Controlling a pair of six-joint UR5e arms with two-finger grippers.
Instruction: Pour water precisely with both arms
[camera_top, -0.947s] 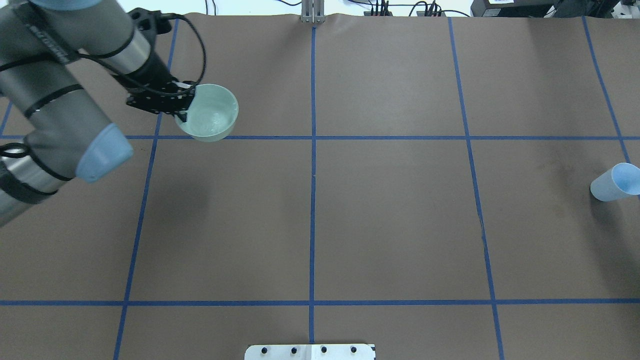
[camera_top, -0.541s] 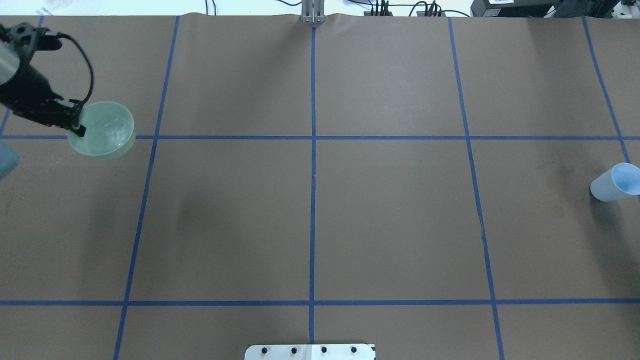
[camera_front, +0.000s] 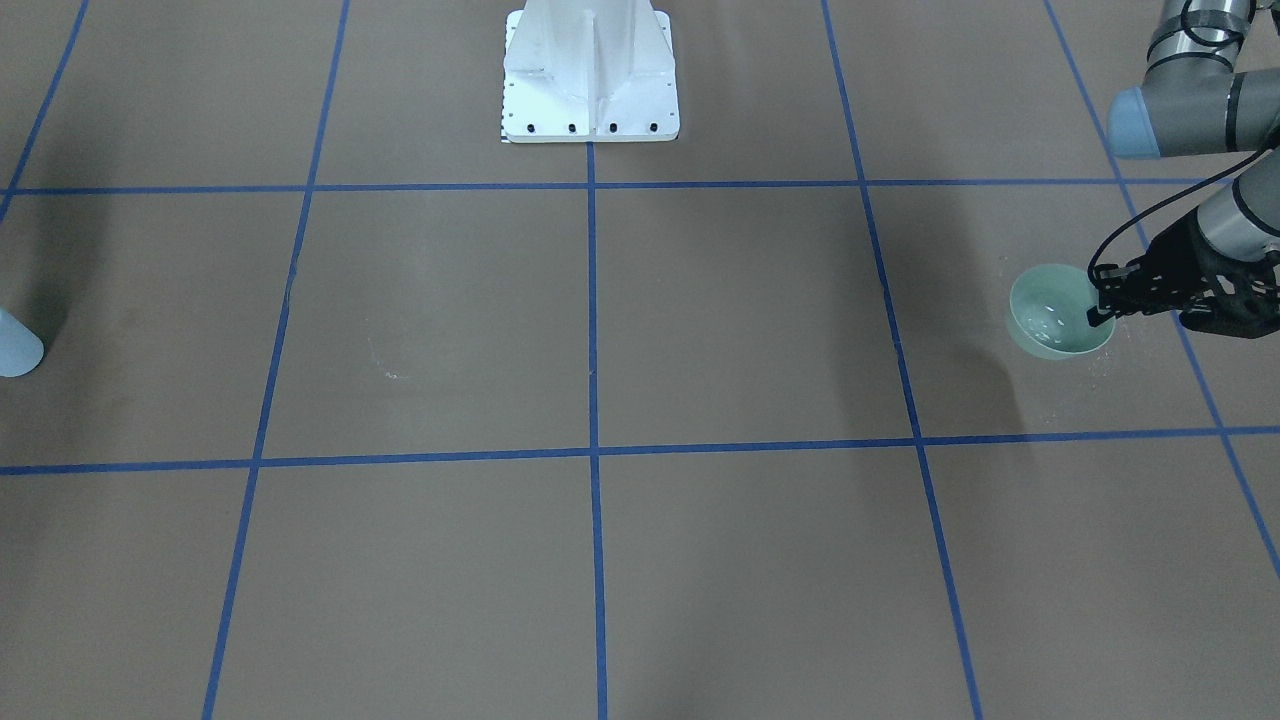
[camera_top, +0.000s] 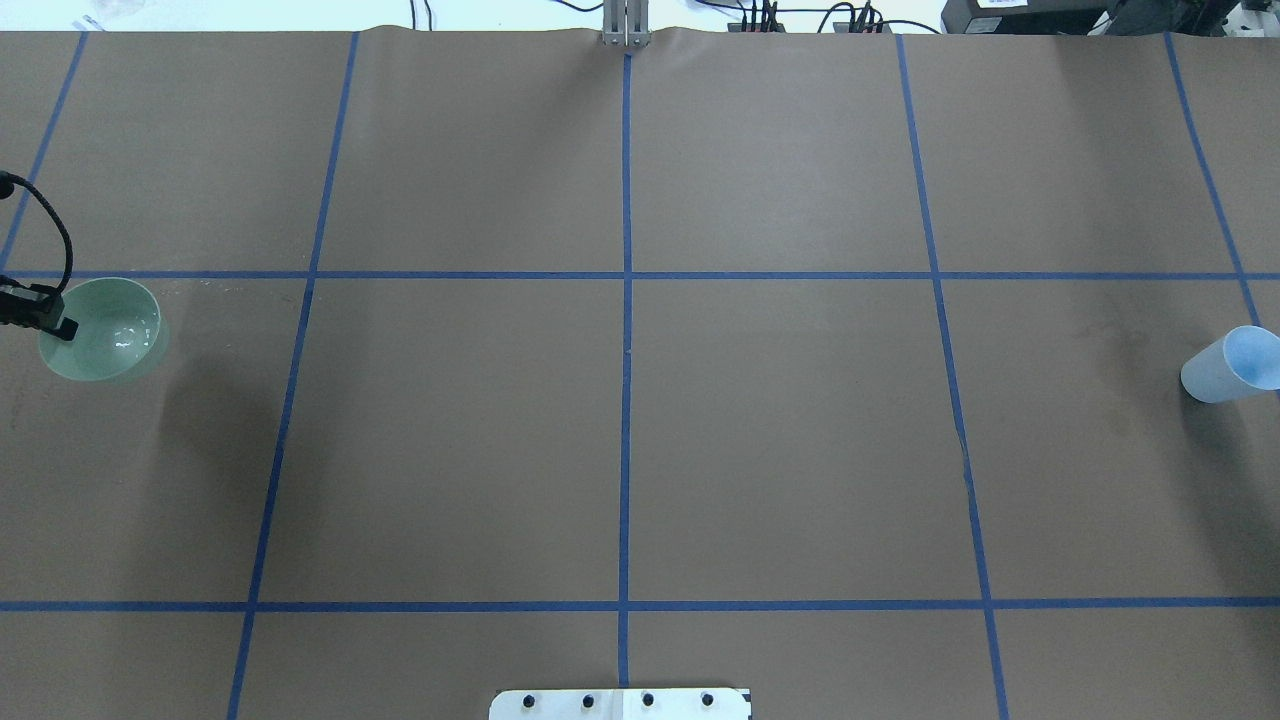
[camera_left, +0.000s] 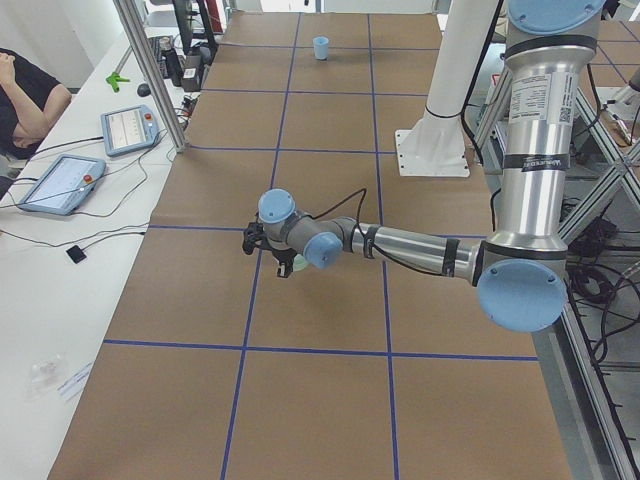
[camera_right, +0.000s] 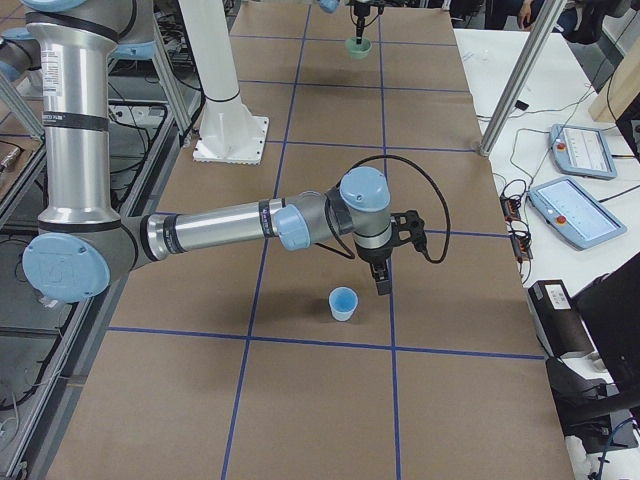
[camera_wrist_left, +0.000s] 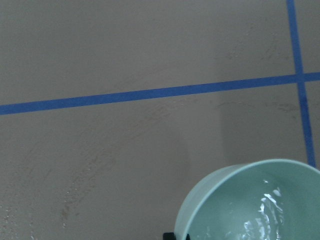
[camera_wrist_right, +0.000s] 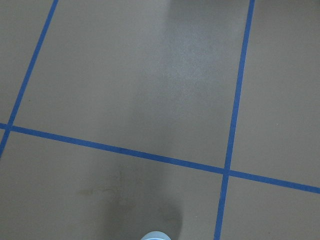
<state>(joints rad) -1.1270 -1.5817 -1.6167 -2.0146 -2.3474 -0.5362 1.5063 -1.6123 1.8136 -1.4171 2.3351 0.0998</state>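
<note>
No legible text or labels.

Open middle, obstacles only at the edges.
Seen from overhead, the centre of the table (camera_top: 780, 420) lies free; the green bowl (camera_top: 115, 342), pinched at its rim by the left gripper (camera_top: 66, 330), blocks 9 o'clock, the blue cup (camera_top: 1228, 367) with the right gripper (camera_right: 381, 283) near it blocks 3 o'clock, and the white pedestal (camera_top: 620, 704) 6 o'clock.
</note>
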